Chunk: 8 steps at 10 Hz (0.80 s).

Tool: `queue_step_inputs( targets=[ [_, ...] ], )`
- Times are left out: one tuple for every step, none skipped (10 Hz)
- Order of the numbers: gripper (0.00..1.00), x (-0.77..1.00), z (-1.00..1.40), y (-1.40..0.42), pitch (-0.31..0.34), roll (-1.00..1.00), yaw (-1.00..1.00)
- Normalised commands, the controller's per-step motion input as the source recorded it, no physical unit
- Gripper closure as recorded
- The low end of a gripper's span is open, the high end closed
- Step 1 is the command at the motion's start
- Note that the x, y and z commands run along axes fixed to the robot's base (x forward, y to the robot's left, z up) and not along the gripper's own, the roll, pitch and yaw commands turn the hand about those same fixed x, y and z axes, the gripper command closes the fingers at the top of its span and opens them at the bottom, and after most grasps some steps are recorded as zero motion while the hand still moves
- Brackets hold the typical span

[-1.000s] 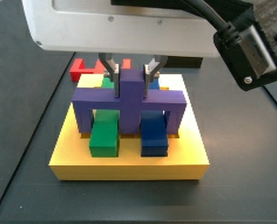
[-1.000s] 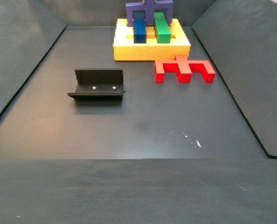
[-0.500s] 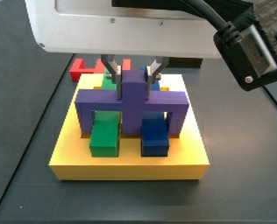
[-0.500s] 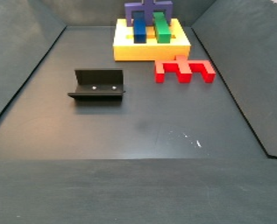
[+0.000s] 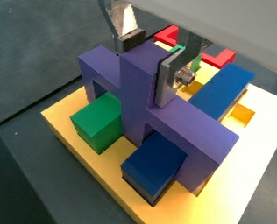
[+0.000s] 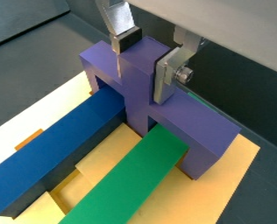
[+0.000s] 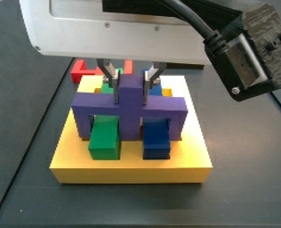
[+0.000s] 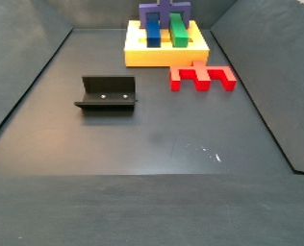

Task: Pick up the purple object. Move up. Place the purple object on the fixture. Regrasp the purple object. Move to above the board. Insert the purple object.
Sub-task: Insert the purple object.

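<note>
Step in hand: you are at the insert. The purple object [image 7: 130, 109] stands on the board [image 7: 132, 164], straddling the green bar [image 7: 106, 140] and the blue bar [image 7: 156, 139].

Gripper: the gripper [image 5: 151, 54] sits directly over the board, at the far end of the counter [image 8: 155, 144] in a side view.

Fingers: the fingers [image 6: 166, 72] are clamped on the purple object's upright stem, 1 plate on each side, in both wrist views.

Seating: judging from a side view, the 3 legs reach down beside the bars, but you cannot tell whether they are fully home in the slots.

Risk 1: if you press on while a leg rides a slot edge, the piece may jam or tilt; the fit over the bars looks tight.

Risk 2: if you let go early, a part-seated piece could lean or spring out of place.

Risk 3: if you lift away with the pads dragging on the stem, you may pull the piece back up.

Risk 4: side load from the arm could shift the board, as nothing visible pins it to the counter.

Bystanders: the red block [image 8: 202, 77] lies just in front of the board's right corner in a side view, and the fixture [image 8: 107, 93] stands well apart, nearer and to the left; neither looks to be in your way.
</note>
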Motion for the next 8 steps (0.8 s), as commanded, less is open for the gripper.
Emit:
queue_step_inputs(
  targets=[
    [1.00,-0.07,-0.07,-0.01,-0.044,-0.02,0.00],
    [1.00,0.09,-0.20,0.00,-0.034,0.00,0.04],
    [1.00,0.21,-0.29,0.00,-0.020,0.00,0.00],
    [1.00,0.19,-0.32,0.00,-0.026,-0.01,0.00],
    [1.00,0.01,-0.28,0.00,-0.041,-0.03,-0.01],
    [1.00,-0.07,-0.37,0.00,-0.093,-0.08,0.00],
    [1.00,-0.23,-0.34,0.00,-0.114,-0.12,0.01],
    [1.00,-0.25,-0.37,0.00,-0.187,-0.14,0.00]
  ],
)
